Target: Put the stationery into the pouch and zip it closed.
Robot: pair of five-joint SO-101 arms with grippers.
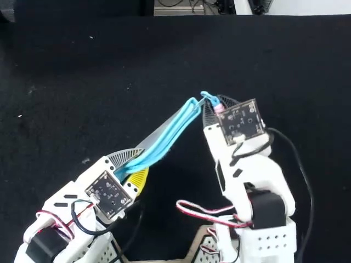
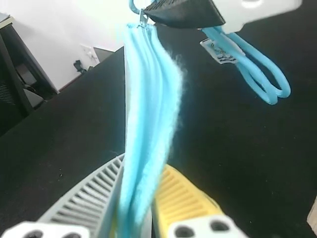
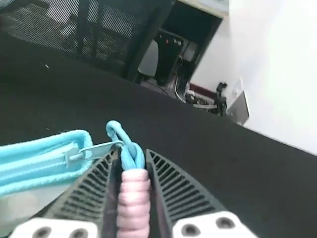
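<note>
A light blue pouch point(image 1: 164, 137) hangs stretched above the black table between my two grippers. My left gripper point(image 1: 133, 170), with one grey and one yellow finger, is shut on the pouch's near end point(image 2: 143, 163). At the far end my right gripper point(image 1: 211, 107) is shut on the zipper's cord pull, a blue cord with a pink wrap point(image 3: 131, 191), and the metal zipper tab point(image 3: 91, 148) sits at the pouch's end point(image 3: 39, 161). A blue cord loop point(image 2: 262, 74) dangles below the right gripper point(image 2: 183, 15). The zipper line looks drawn closed along the pouch.
The black table point(image 1: 82, 71) spreads around both arms. Red and white wires point(image 1: 203, 211) loop by the right arm's base. Beyond the table's far edge are a mesh chair point(image 3: 74, 29) and a white wall point(image 3: 277, 64).
</note>
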